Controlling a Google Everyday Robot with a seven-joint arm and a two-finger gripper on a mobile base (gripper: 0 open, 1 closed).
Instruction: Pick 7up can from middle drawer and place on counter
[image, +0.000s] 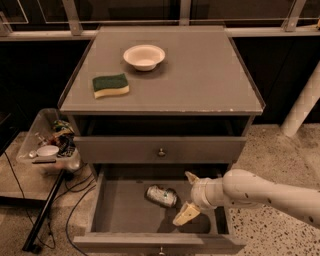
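The 7up can (161, 195) lies on its side on the flat grey floor of the open middle drawer (120, 212). My gripper (187, 196) is inside the drawer just right of the can, its fingers open, one fingertip (191, 176) up at the back and one (183, 216) low at the front. The white arm reaches in from the right. The gripper holds nothing. The counter (200, 75) is the grey cabinet top above.
A white bowl (144, 56) and a green-and-yellow sponge (110, 85) sit on the counter. The knobbed drawer (161, 150) above is closed. A clear bin of clutter (50, 142) stands left of the cabinet, with a black stand leg and cables on the floor.
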